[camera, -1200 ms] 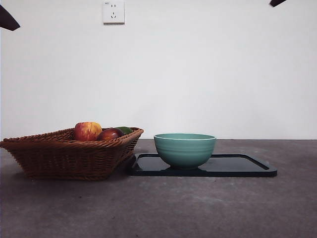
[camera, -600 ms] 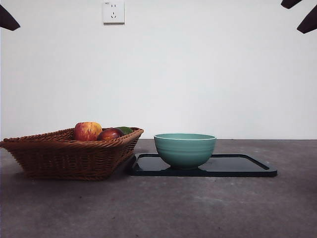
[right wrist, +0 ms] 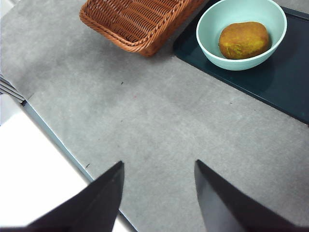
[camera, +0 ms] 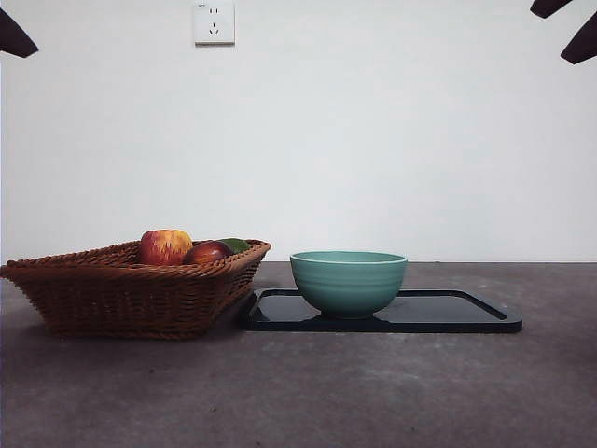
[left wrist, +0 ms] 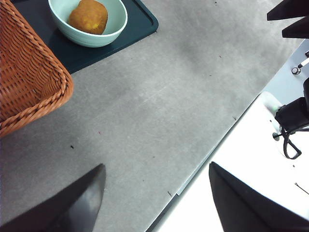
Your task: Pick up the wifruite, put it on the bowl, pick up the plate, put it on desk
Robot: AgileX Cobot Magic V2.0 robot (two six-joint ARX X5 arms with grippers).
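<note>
The wide front strip of the bench lies bare from edge to edge, open to any approach. Behind it, the wicker basket blocks the left side, with an apple and a dark red fruit rising above its rim. Its right corner touches or nearly touches the dark tray, so no gap there. The bowl fills the tray's left end; the tray's right half is bare. Above everything, the air is open.
</note>
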